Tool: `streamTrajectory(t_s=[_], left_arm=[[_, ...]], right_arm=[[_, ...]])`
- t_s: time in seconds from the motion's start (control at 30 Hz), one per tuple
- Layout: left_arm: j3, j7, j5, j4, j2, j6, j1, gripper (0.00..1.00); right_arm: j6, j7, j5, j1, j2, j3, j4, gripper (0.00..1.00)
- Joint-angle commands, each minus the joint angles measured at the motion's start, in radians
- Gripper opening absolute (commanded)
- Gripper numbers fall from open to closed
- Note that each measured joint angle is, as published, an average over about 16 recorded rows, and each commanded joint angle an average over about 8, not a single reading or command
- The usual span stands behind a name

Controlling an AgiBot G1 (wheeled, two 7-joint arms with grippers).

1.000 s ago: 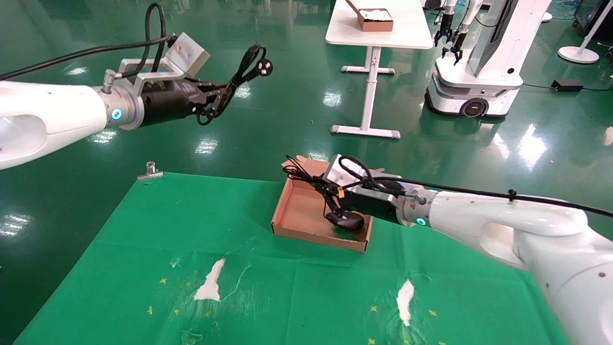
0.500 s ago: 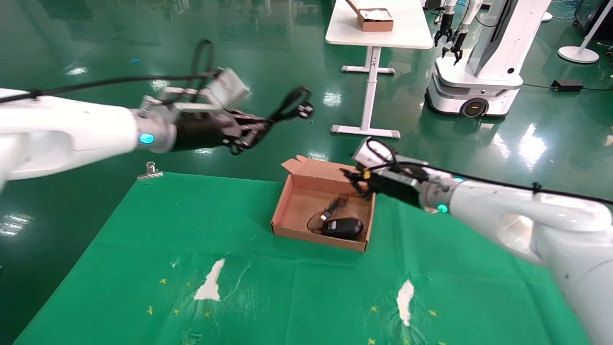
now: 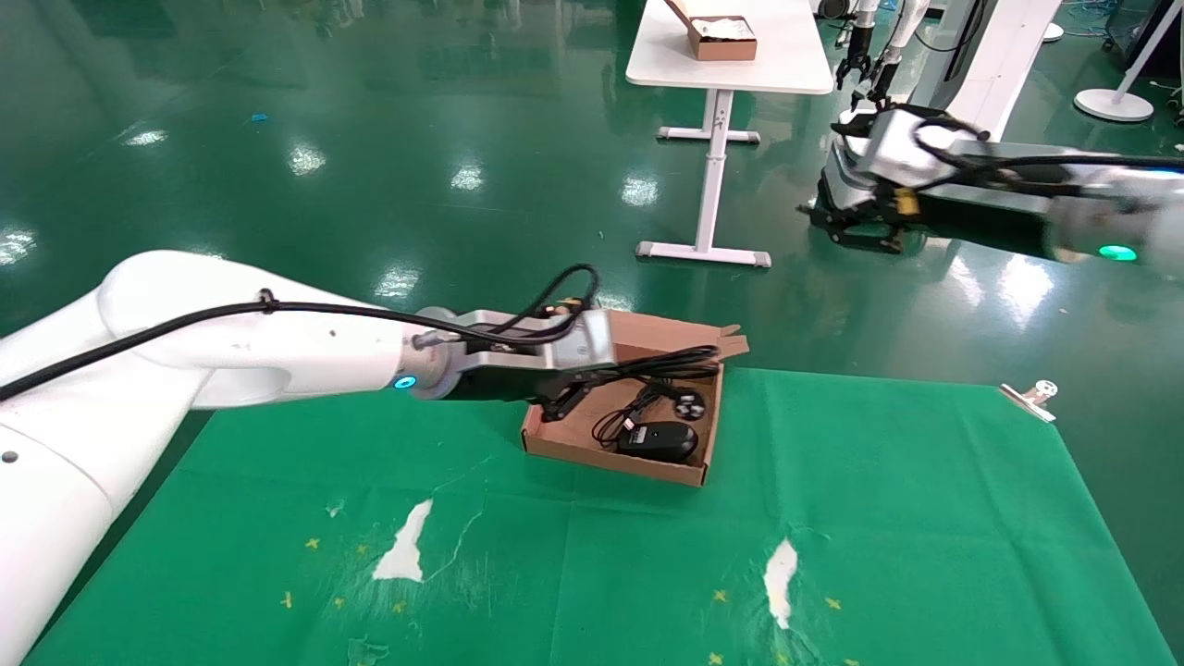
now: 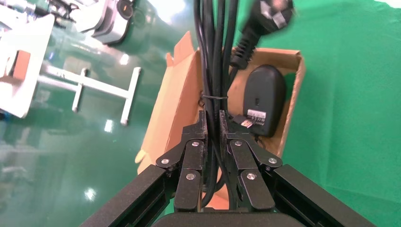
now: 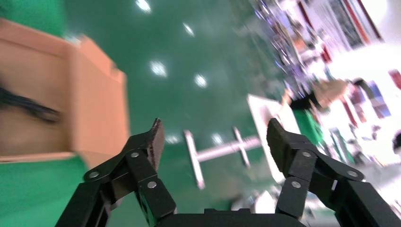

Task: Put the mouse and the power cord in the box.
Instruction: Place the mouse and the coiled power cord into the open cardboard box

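Note:
The brown cardboard box lies open on the green cloth, flap lid back. The black mouse rests on its floor with its thin cable coiled beside it. My left gripper reaches in over the box's left wall, shut on the bundled power cord, which stretches across the box; its pronged plug hangs just above the floor. In the left wrist view the gripper clamps the power cord above the mouse. My right gripper is raised far to the right, open and holding nothing.
A white table with a small brown box stands beyond, another robot beside it. A metal clip holds the cloth's right edge. White tears mark the cloth in front.
My left arm has swung down from high on the left to the box, carrying the power cord. My right arm has pulled up and away to the right, leaving the mouse in the box.

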Motion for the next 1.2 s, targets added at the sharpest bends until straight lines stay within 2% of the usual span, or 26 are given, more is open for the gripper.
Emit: streamTrajectory(t_s=[0.03,0.1,0.13,0.17,0.37,0.4,0.43,0.8,1.2], left_arm=[[0.047,-0.004,0.01,-0.047,-0.001,0.018,0.007,0.0],[0.073,-0.041,-0.001,-0.063,0.0,-0.005,0.012,0.0],[0.081,-0.057,-0.006,-0.067,0.0,-0.015,0.014,0.06],[0.093,-0.078,-0.011,-0.073,0.0,-0.027,0.016,0.16],[0.136,-0.14,-0.02,-0.089,0.003,-0.071,0.02,0.91],[0.141,-0.145,-0.02,-0.091,0.003,-0.075,0.02,0.97],[0.14,-0.142,-0.02,-0.09,0.003,-0.076,0.02,1.0],[0.108,-0.131,-0.036,-0.094,-0.012,-0.049,0.029,1.0],[-0.021,-0.182,-0.183,-0.246,-0.153,0.081,0.153,1.0]], right_arm=[[-0.097,-0.002,-0.004,0.023,0.041,-0.004,0.007,1.0],[-0.156,0.0,-0.005,0.032,0.054,-0.007,0.003,1.0],[-0.176,0.001,-0.006,0.034,0.057,-0.008,0.001,1.0],[-0.195,0.0,-0.006,0.038,0.06,-0.009,-0.002,1.0],[-0.236,-0.005,-0.008,0.052,0.068,-0.012,-0.013,1.0],[-0.24,-0.006,-0.009,0.053,0.069,-0.012,-0.014,1.0],[-0.238,-0.006,-0.009,0.053,0.068,-0.012,-0.014,1.0],[-0.22,0.018,0.002,0.028,0.071,-0.004,0.013,1.0],[-0.271,0.207,0.096,-0.132,0.147,0.056,0.238,1.0]])
